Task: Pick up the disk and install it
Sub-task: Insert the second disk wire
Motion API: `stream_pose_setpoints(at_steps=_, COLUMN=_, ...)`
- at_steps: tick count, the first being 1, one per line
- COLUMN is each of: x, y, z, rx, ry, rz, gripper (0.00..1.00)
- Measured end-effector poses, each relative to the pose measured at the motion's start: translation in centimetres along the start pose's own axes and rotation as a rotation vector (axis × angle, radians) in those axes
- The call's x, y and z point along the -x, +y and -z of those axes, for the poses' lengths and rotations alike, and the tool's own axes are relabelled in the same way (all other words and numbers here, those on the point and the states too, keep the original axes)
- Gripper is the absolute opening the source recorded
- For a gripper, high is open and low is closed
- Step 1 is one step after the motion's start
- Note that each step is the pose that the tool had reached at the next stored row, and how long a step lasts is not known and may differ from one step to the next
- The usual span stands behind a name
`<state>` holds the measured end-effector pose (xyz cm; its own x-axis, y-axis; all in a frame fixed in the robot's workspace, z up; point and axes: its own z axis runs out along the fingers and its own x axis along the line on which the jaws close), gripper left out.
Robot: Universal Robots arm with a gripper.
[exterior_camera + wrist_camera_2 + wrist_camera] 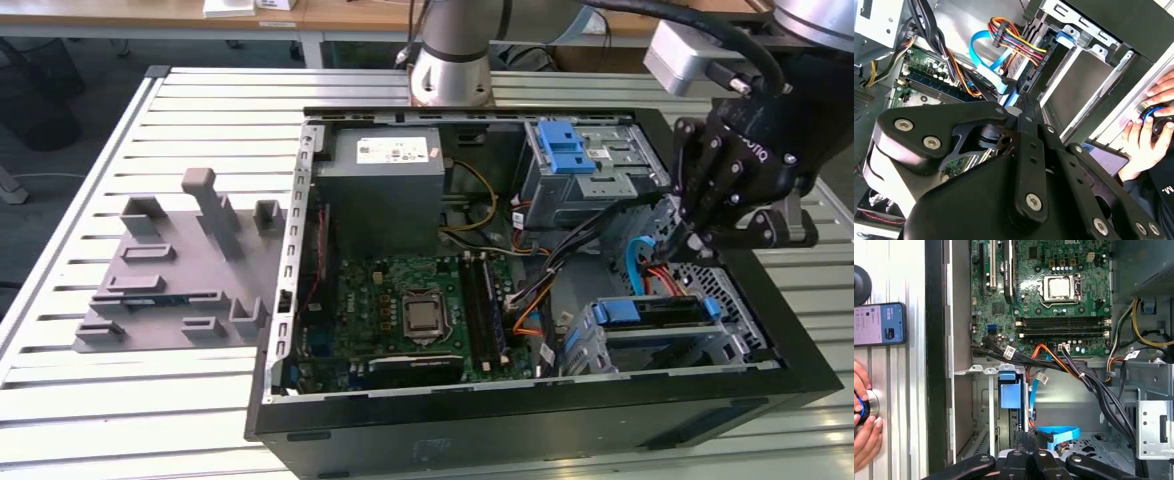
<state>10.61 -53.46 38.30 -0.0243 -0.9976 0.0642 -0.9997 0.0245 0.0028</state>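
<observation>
On the slatted metal worktop (160, 400) lies an open computer case (534, 410); the tool (701, 238) hovers above its drive cage (654, 330), grip state unclear.

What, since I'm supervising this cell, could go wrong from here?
The gripper hangs over the case close to the blue ribbon cable and the wire bundle; it could snag them. A person's hand rests on the table beside the case, so an outward swing might hit it.
</observation>
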Motion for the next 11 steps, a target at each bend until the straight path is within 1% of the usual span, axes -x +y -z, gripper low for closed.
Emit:
stream_pose_setpoints(at_steps=4, x=0.43, y=0.01, z=0.11, rx=0.0000, ry=-0.0001, rz=0.000, gripper=0.11)
stream_pose_setpoints(at_steps=7, x=1.01, y=0.03, z=0.15, rx=0.0000, ry=0.0000, rz=0.000, gripper=0.11)
stream_pose_setpoints(at_steps=11, x=1.51, y=0.04, z=0.18, rx=0.0000, ry=-0.0001, rz=0.000, gripper=0.11)
